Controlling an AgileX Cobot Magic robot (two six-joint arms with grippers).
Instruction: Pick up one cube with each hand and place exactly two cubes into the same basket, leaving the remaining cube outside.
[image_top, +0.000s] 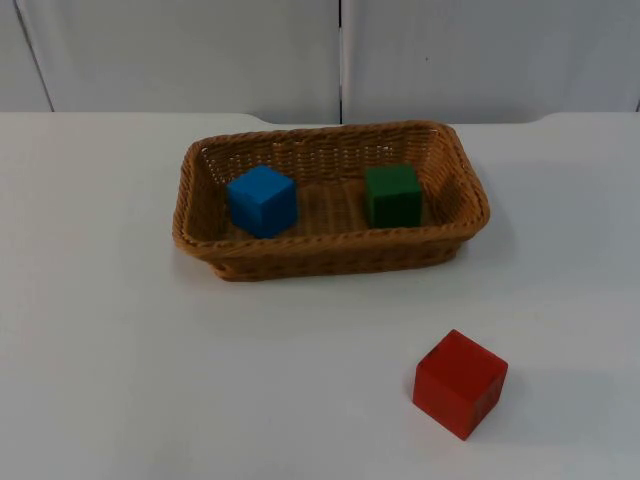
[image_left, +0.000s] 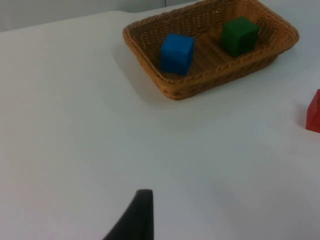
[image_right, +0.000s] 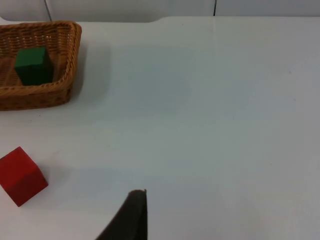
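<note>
Red cube (image_top: 460, 383) waits alone on the white worktop (image_top: 120, 360); blue cube (image_top: 262, 200) and green cube (image_top: 392, 195) sit apart in the wicker basket (image_top: 330, 250) beyond.
Two are in, so both arms should wait well clear; whether either arm's jaws are parted cannot be told.

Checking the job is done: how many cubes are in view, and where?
3. The blue cube and green cube sit apart inside the basket; the red cube rests on the table in front. None seems hidden.
</note>
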